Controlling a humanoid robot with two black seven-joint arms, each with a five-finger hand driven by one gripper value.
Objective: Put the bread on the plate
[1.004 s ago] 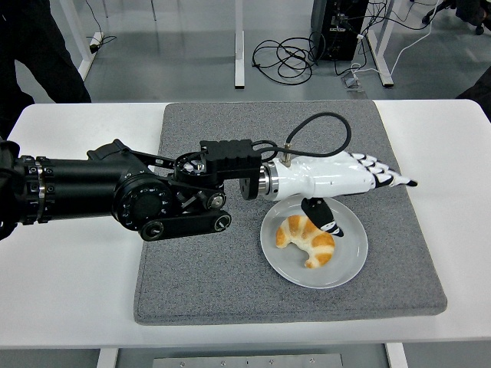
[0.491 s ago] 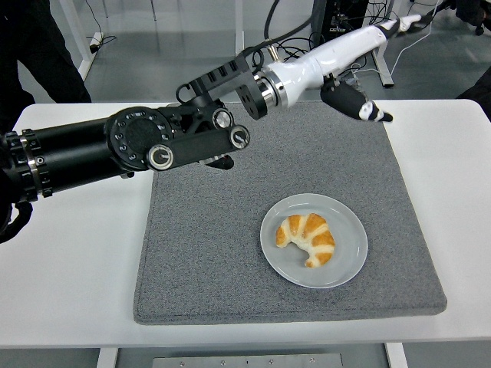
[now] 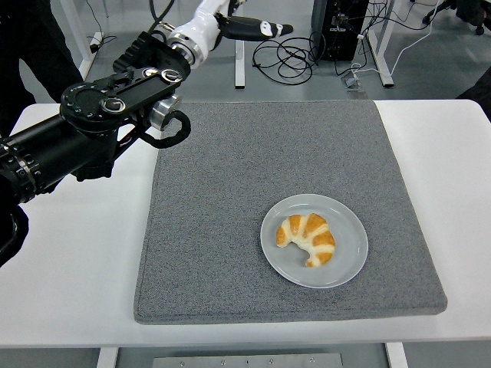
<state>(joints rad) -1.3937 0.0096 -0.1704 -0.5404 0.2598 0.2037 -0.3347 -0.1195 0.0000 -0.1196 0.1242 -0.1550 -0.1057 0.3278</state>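
A croissant (image 3: 308, 238) with brown and pale stripes lies on a round grey plate (image 3: 347, 264) on the right half of a grey mat (image 3: 230, 215). My left arm comes in from the left and is lifted high toward the picture's top. Its white hand (image 3: 230, 19) is far above and left of the plate, well clear of the bread. The thumb is stretched out and the hand holds nothing. The other fingers are cut off by the top edge. My right arm is out of view.
The mat lies on a white table (image 3: 69, 268). A person in dark clothing (image 3: 34, 46) stands at the top left, beyond the table. Cables and desk legs (image 3: 284, 57) are on the floor behind the table.
My left hand has left the plate, where it hovered over the croissant, and swung up and to the left, out past the table's far edge. The croissant stays on the plate.
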